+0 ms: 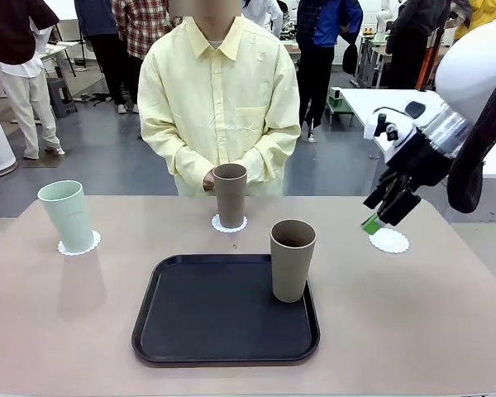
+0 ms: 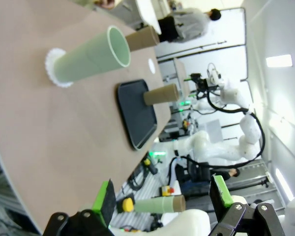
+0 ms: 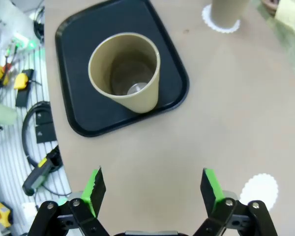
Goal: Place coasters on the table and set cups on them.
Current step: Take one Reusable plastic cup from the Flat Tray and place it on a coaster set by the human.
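Observation:
On the pinkish table (image 1: 446, 331), a mint green cup (image 1: 66, 214) stands on a white coaster (image 1: 79, 245) at the far left. A brown cup (image 1: 230, 194) stands on a second coaster (image 1: 230, 224) in front of the person, whose hand (image 1: 208, 179) is right behind it. Another brown cup (image 1: 292, 260) stands upright on the black tray (image 1: 207, 322). A third coaster (image 1: 389, 241) lies bare at the right. My right gripper (image 1: 372, 221) hangs open just above and left of it, with nothing held. From the right wrist, that gripper (image 3: 151, 189) faces the tray cup (image 3: 125, 73). My left gripper (image 2: 162, 196) is open and holds nothing.
The person in a yellow shirt (image 1: 219, 99) stands at the far edge of the table. The tray takes up the middle front. Bare tabletop lies between the tray and the lone coaster (image 3: 258, 191), and along the near edge.

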You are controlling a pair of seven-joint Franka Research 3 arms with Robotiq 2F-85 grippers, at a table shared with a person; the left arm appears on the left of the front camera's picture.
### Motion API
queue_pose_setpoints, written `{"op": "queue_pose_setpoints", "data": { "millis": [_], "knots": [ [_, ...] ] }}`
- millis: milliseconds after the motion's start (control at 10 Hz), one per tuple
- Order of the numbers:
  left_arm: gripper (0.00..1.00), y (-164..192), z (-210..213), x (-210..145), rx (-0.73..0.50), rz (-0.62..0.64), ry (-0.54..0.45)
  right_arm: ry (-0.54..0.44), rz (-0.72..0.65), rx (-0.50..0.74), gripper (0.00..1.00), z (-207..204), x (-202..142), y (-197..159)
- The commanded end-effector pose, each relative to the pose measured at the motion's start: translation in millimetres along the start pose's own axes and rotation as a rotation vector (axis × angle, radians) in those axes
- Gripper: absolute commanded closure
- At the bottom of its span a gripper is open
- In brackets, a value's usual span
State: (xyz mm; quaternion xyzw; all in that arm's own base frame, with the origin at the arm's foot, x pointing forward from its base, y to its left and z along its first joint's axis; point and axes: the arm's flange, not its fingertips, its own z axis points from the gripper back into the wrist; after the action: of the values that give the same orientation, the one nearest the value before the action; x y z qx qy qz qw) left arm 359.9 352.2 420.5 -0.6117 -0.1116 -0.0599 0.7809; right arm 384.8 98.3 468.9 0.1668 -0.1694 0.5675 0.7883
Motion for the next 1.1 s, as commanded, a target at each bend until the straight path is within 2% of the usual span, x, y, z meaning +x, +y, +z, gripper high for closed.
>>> {"op": "queue_pose_setpoints", "data": {
  "millis": [0,400,500,600,800,1000],
  "knots": [
    [0.0,-0.8,1.0,-1.0,0.01,0.014,-0.003,-0.027,-0.022,-0.009,0.0,8.9,-0.7,-1.7],
    [0.0,-0.8,1.0,-1.0,0.01,0.014,-0.003,-0.012,-0.009,-0.011,0.0,7.2,-1.6,-2.4],
    [0.0,-0.8,1.0,-1.0,0.01,0.014,-0.003,-0.159,0.106,-0.042,0.0,16.4,-9.5,-14.3],
    [0.0,-0.8,1.0,-1.0,0.01,0.014,-0.003,-0.318,0.193,-0.014,0.0,16.0,-19.5,-30.1],
    [0.0,-0.8,1.0,-1.0,0.01,0.014,-0.003,-0.566,0.266,0.036,0.0,-9.4,-43.1,-49.9],
    [0.0,-0.8,1.0,-1.0,0.01,0.014,-0.003,-0.65,0.252,0.034,0.0,-35.8,-61.3,-53.7]
  ]
}}
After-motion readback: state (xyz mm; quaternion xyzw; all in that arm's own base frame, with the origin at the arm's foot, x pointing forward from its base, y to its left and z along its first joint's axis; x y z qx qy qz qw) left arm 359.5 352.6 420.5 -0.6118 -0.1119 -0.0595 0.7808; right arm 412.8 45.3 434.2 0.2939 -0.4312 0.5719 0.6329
